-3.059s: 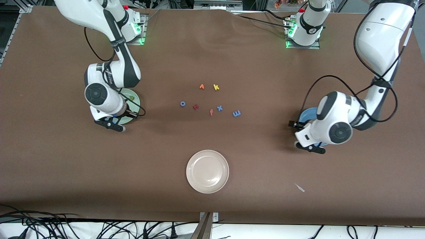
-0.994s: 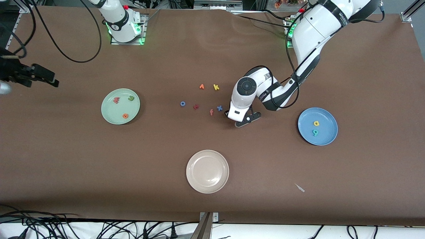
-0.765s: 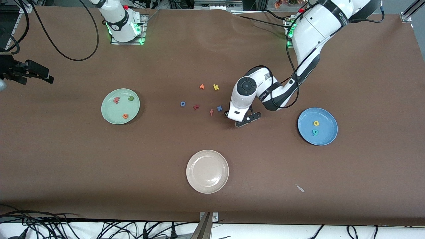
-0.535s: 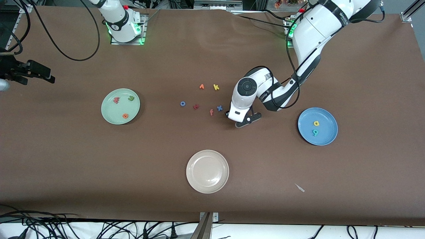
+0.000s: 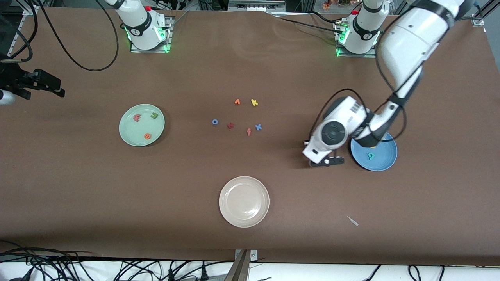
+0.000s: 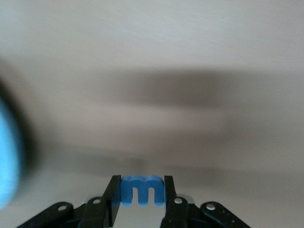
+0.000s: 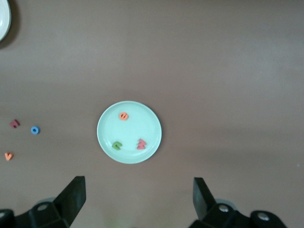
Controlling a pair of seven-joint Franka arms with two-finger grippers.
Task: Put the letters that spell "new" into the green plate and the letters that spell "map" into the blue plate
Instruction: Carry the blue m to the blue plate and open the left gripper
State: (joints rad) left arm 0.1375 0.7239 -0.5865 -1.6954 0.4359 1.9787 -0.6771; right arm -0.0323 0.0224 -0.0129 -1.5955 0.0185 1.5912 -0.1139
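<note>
My left gripper (image 5: pixel 326 161) hangs low over the table next to the blue plate (image 5: pixel 384 162), on the side toward the loose letters. It is shut on the periwinkle "m" (image 6: pixel 142 190), held between its fingers (image 6: pixel 141 192). The teal "a" (image 5: pixel 370 156) lies in the blue plate; the left arm hides the yellow "p". The green plate (image 5: pixel 131 130) holds the salmon "w" (image 5: pixel 136 118), green "n" (image 5: pixel 154 115) and orange "e" (image 5: pixel 147 136). My right gripper (image 5: pixel 58 90) waits open, high up at the right arm's end of the table, with the green plate (image 7: pixel 107 128) below it (image 7: pixel 137 190).
A beige plate (image 5: pixel 244 201) sits nearer the front camera, mid-table. Loose letters lie in the middle: orange "v" (image 5: pixel 237 102), yellow "k" (image 5: pixel 254 102), blue "o" (image 5: pixel 215 121), a red letter (image 5: pixel 230 125), salmon "f" (image 5: pixel 249 132), blue "x" (image 5: pixel 258 127). A white scrap (image 5: pixel 352 221) lies near the front edge.
My left gripper has carried the "m" from beside the loose letters over to the edge of the blue plate. The right gripper has risen well up and away from the green plate.
</note>
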